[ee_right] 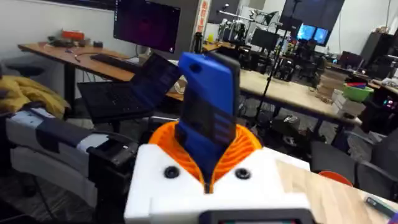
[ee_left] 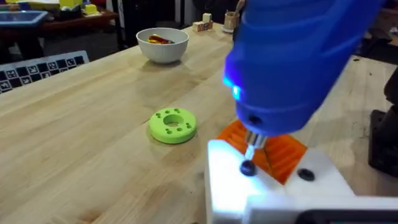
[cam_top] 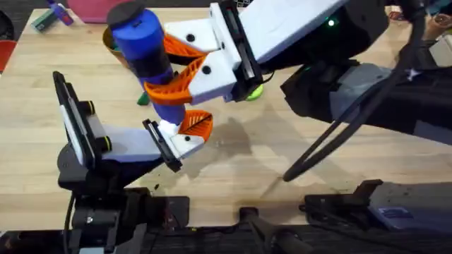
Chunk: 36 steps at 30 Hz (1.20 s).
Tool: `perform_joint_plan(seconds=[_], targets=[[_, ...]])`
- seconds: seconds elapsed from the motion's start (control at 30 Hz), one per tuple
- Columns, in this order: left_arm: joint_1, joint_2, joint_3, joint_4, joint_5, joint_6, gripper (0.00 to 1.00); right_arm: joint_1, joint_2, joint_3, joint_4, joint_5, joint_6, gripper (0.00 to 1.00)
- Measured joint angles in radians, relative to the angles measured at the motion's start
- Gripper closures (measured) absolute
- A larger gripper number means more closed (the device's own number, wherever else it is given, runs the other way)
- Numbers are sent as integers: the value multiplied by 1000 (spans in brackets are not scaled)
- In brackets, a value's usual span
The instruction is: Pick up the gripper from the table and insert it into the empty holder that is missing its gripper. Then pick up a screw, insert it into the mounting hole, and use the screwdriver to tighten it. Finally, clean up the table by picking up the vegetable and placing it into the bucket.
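Bench (cam_top: 226, 176) wood runs pale under both arms. Nearest the front edge, toward its left end, the left gripper (cam_top: 185, 134) hovers low over the surface, a white body with orange ribbed pads (ee_left: 283, 152). I cannot tell whether its fingers are spread or pressed together, since the screwdriver (cam_top: 145, 49) crowds them in the left wrist view.

A small black screw (ee_left: 247, 168) sits in the white body beside the pads, and the screwdriver's metal bit comes straight down onto its head. A second black screw head (ee_left: 305, 175) lies just beside it on the same white face. A blue light glows low on the tool's barrel.

Above, the screwdriver stands nearly upright, blue with a black cap, leaning slightly toward the bench's left edge. The right gripper (cam_top: 176, 70) reaches across the middle from the right side and pinches the barrel between its own orange pads. In the right wrist view the blue body rises from between those pads.

Farther in, about mid-bench, a light green disc (ee_left: 173, 124) with a centre hole and smaller holes round it lies flat, apart from the arms.

Toward the far edge stands a white bowl (ee_left: 163, 53) with something red and yellow inside; I cannot tell what it is.
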Motion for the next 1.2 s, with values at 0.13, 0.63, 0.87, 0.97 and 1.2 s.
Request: perform_joint_plan(seconds=[0.13, 0.63, 0.87, 0.97, 1.2], targets=[[0, 0, 0, 0, 0, 0, 984, 0, 0, 0, -2, 0, 0, 976], [0, 0, 0, 0, 0, 0, 984, 0, 0, 0, -47, 5, 0, 976], [0, 0, 0, 0, 0, 0, 984, 0, 0, 0, -42, 6, 0, 976], [0, 0, 0, 0, 0, 0, 984, 0, 0, 0, 14, 6, 2, 976], [0, 0, 0, 0, 0, 0, 984, 0, -3, 0, 110, 6, 18, 976]])
